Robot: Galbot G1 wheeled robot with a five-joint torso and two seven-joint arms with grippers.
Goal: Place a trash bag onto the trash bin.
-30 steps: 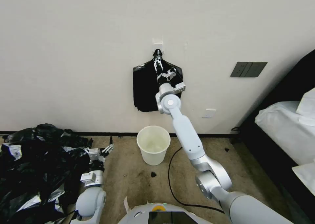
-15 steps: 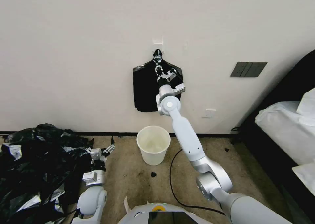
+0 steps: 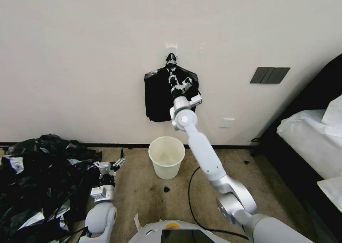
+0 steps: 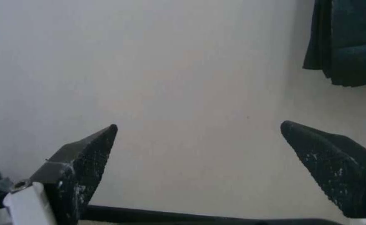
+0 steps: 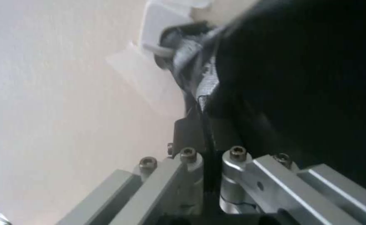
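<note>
The cream-white trash bin (image 3: 166, 169) stands on the carpet by the wall. Above it a flat black bundle (image 3: 156, 95) hangs by its knotted top from a white wall hook (image 3: 171, 45). My right arm is stretched up to it. The right gripper (image 3: 172, 75) sits just below the knot, shut on a thin layer of black film, the trash bag (image 5: 206, 103), at the bundle's front. In the right wrist view the right gripper (image 5: 202, 126) has its fingers pressed together on that film under the hook (image 5: 162, 22). My left gripper (image 3: 121, 157) hovers low, left of the bin, open and empty (image 4: 199, 125).
A large heap of black bags (image 3: 35, 179) covers the floor at the left, beside the left arm. A black cable (image 3: 188, 196) runs over the carpet right of the bin. A bed with white bedding (image 3: 313, 136) fills the right side. The wall carries a dark switch panel (image 3: 269, 75).
The right gripper has slid a little downward along the bundle's top and closed, and the right elbow has shifted right. The left arm has barely moved.
</note>
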